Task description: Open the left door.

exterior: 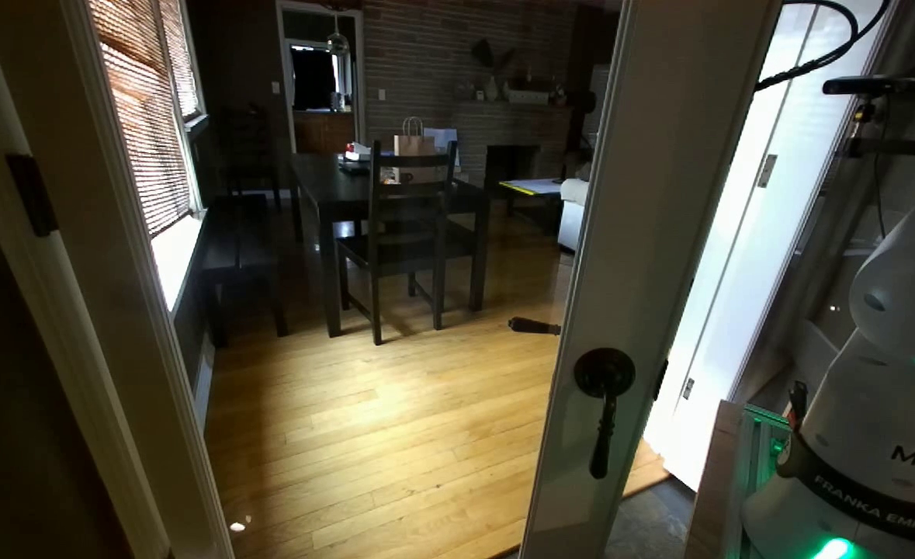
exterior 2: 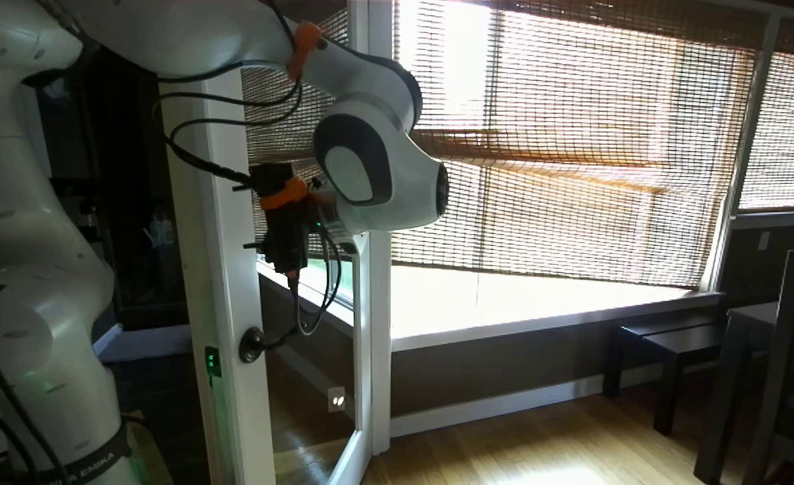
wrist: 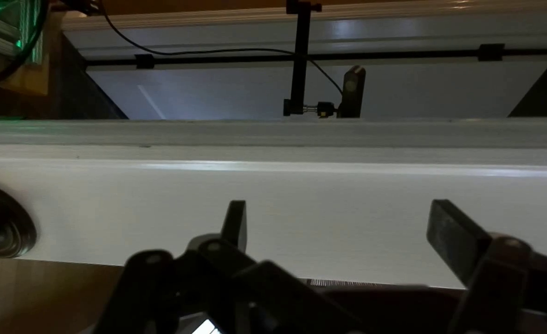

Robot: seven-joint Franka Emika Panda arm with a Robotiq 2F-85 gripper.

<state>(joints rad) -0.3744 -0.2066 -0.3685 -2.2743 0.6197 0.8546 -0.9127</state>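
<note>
White-framed, with a long glass pane (exterior 2: 312, 377), the left door (exterior 2: 242, 296) lies directly in front of the fingers (wrist: 456, 243). These are spread wide, and the door's pale edge rail (wrist: 329, 213) shows across the gap; whether either tip touches it, I cannot tell. On that same rail sits the dark handle (wrist: 4, 222) with its round base, well off to one side of the fingers in the wrist view and below them in an exterior view. Blond floorboards (exterior: 395, 435), brightly lit in one patch, run beyond the glass toward a black chair (exterior: 418, 248) and a dim brick wall (exterior: 434, 46). Brown and woven, a blind (exterior 2: 592, 141) hangs with its hem slanting above a pale sill (exterior 2: 551, 323). Near the sill's far end, lower down, stands a dark bench (exterior 2: 686, 340).
</note>
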